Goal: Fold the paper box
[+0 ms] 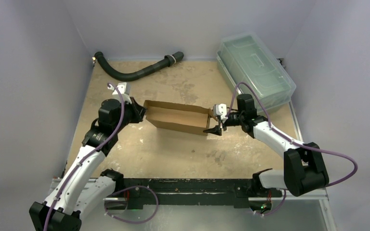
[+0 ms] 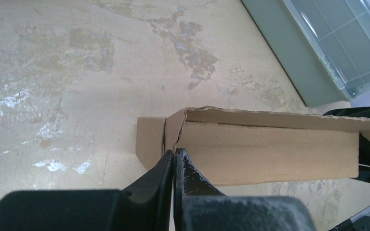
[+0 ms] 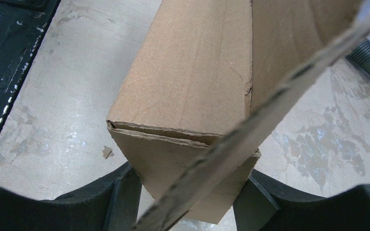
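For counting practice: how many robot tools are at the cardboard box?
2. The left tool, shut, at the paper box's left end; the right tool clasping its right end.

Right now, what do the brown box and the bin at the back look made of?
The paper box: brown corrugated cardboard, matte; its ragged, layered edges show. The lidded bin: clear greenish plastic, glossy, probably rigid; you can see through the lid.

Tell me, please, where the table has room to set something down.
Widest: the bare strip between the paper box and the black base rail. Smaller: between the black hose and the box. Crowded: mid-table, left gripper and right gripper at the box ends; far right, the clear bin.
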